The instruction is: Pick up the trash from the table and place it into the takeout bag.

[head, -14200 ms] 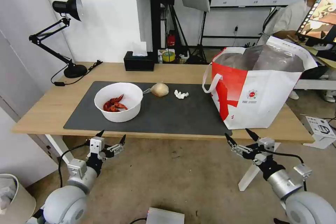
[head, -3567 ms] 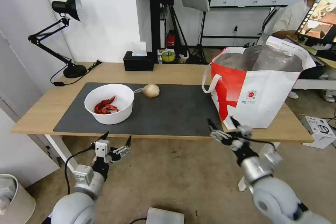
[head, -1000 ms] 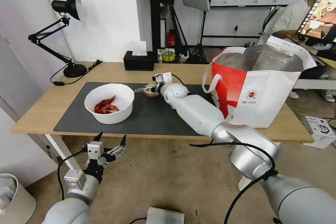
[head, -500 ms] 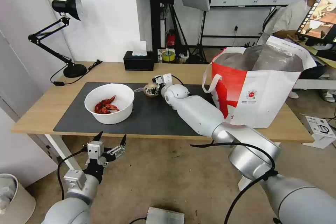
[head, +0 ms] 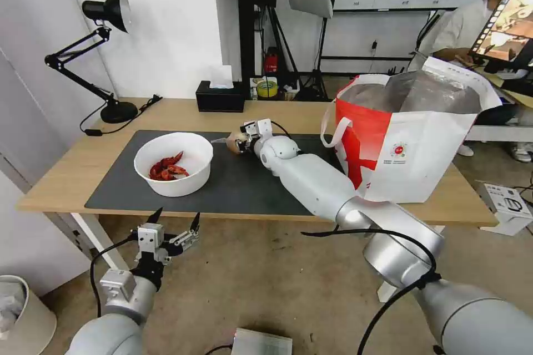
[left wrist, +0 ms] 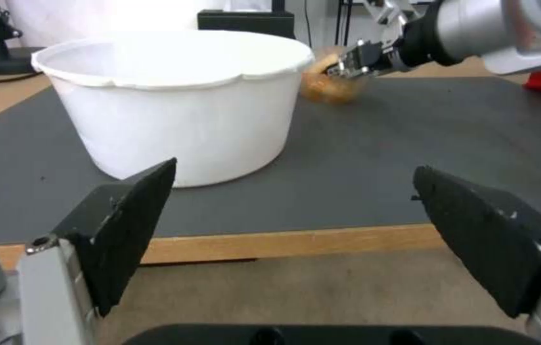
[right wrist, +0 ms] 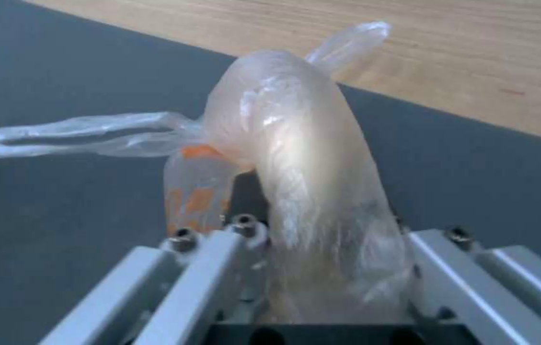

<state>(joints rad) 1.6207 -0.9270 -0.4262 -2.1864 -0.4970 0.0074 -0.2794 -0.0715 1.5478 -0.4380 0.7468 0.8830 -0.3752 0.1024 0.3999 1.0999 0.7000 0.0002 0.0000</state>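
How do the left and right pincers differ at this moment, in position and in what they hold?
The right pincer reaches over the table's dark mat; the left pincer is held just in front of the table's front edge. The right pincer is shut on the bag-wrapped lump; the left pincer is open and empty, facing the white bowl.

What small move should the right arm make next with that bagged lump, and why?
Probably lift it straight up. The right end effector looks shut on the tan bag-wrapped lump, which sits low over the dark mat, while the takeout bag stands taller to the right, so height is needed before carrying across. The left end effector is held open just in front of the table edge.
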